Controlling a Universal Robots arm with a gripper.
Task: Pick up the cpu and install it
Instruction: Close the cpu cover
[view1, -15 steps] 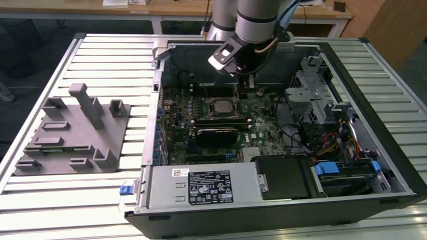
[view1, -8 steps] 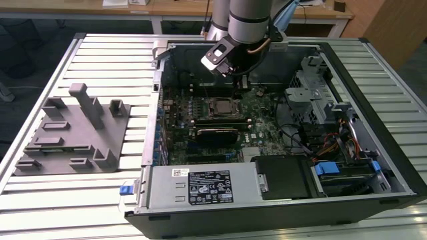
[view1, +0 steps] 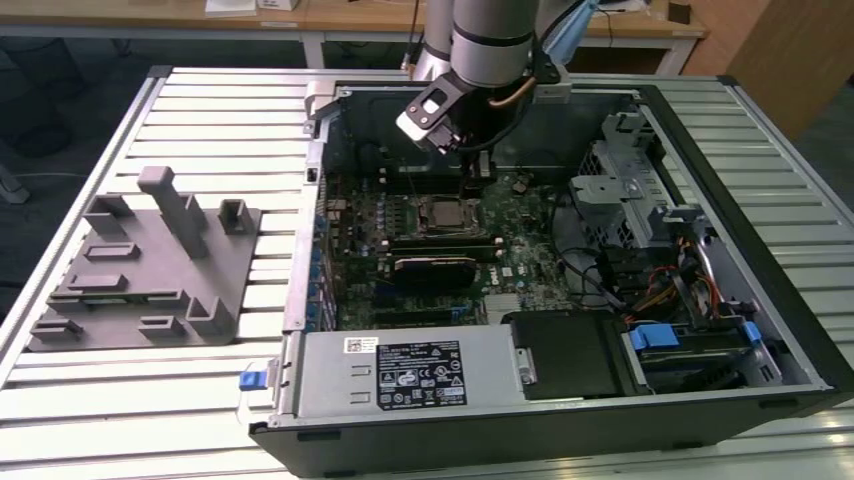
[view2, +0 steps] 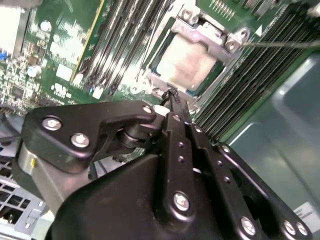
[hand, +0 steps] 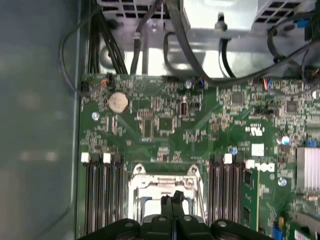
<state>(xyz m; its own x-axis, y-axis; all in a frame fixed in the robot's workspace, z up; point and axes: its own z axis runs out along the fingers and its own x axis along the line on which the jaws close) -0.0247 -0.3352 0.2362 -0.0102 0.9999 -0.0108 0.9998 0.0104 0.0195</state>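
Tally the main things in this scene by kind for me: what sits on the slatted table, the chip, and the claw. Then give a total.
Computer case: 1
Grey fixture block: 1
Cpu, seated in the motherboard socket: 1
Claw: 1
Total: 4

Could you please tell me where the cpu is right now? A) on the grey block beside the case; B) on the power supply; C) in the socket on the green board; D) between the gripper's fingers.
C: the cpu lies flat inside the metal socket frame, just beyond the closed tips of the gripper.
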